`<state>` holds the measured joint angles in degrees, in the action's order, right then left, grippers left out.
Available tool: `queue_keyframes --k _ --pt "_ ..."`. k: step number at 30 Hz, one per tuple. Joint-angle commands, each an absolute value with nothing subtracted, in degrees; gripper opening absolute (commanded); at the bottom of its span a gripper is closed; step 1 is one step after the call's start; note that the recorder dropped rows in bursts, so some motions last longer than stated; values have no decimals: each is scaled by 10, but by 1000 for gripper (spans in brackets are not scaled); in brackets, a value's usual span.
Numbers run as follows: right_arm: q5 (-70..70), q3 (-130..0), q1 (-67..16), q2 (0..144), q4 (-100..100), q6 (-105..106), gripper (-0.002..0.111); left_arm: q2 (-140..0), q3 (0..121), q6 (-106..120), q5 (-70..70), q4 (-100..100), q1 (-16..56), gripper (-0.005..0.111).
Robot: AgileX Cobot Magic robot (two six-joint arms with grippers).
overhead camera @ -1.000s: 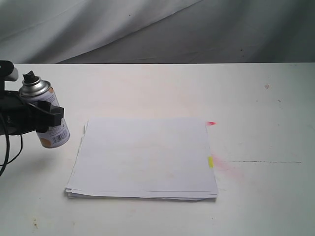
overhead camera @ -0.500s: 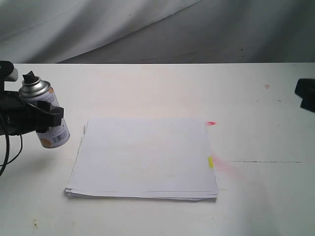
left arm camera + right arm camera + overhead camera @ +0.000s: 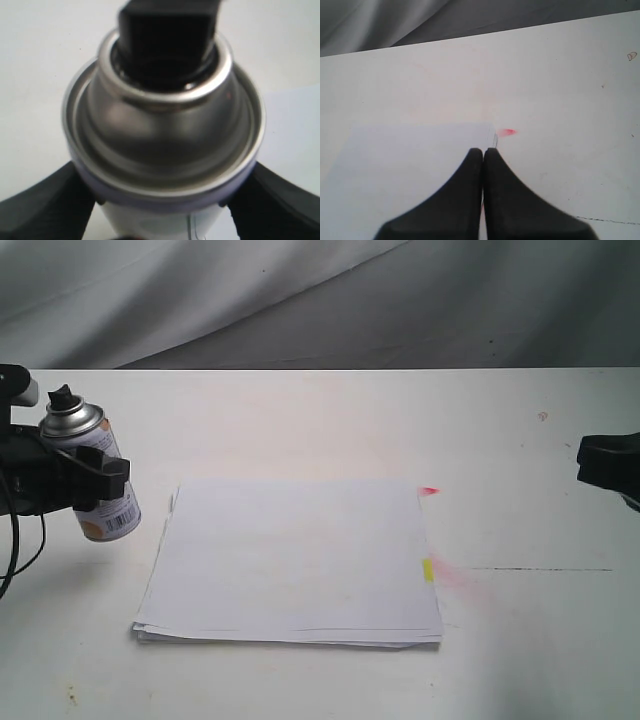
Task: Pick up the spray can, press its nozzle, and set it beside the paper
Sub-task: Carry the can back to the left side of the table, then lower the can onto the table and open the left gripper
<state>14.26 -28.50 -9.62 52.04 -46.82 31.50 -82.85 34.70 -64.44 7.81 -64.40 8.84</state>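
Note:
The silver spray can [image 3: 95, 480] hangs tilted above the table at the far left, with my left gripper [image 3: 95, 472] shut around its body. Its black nozzle [image 3: 60, 396] tops the silver dome. From the left wrist view the can [image 3: 165, 150] fills the picture, the nozzle [image 3: 167, 35] at its top, a black finger [image 3: 45, 205] on each side. The white paper [image 3: 292, 560] lies flat mid-table, right of the can. My right gripper [image 3: 585, 462] shows at the right edge of the exterior view; its fingers [image 3: 465, 195] are pressed together, empty, above the bare table right of the paper.
A pink mark [image 3: 429, 490] and a yellow mark [image 3: 428, 568] sit along the paper's right edge. A thin dark line [image 3: 540, 569] runs across the white table [image 3: 320, 420] right of the stack. Grey cloth [image 3: 320, 300] hangs behind the table.
The right gripper has come into the exterior view from the right edge and moved left. The left gripper and can have held still.

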Motion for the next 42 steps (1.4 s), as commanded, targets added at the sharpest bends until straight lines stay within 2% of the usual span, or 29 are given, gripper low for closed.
queue_keyframes --k 1,10,15,19,23,26,35,38,42 --pt "142 -284 -92 521 -471 318 0 -821 349 -640 92 -636 89 0" --pt "142 -284 -92 521 -471 317 0 -821 349 -642 100 -605 85 0" --pt "142 -284 -92 521 -471 317 0 -821 350 -851 106 -830 49 0" --pt "142 -284 -92 521 -471 317 0 -821 349 -942 71 -911 23 0" --pt "142 -284 -92 521 -471 317 0 -821 349 -941 29 -910 23 0" --pt "142 -284 -92 521 -471 317 0 -821 349 -854 30 -900 23 0" --pt "141 -284 -92 521 -471 316 0 -899 337 -339 189 -365 23 0" --pt "141 -284 -92 521 -471 316 0 -912 306 -232 262 -253 23 0" --pt "141 -284 -92 521 -471 316 0 -944 268 -152 324 -200 23 0"
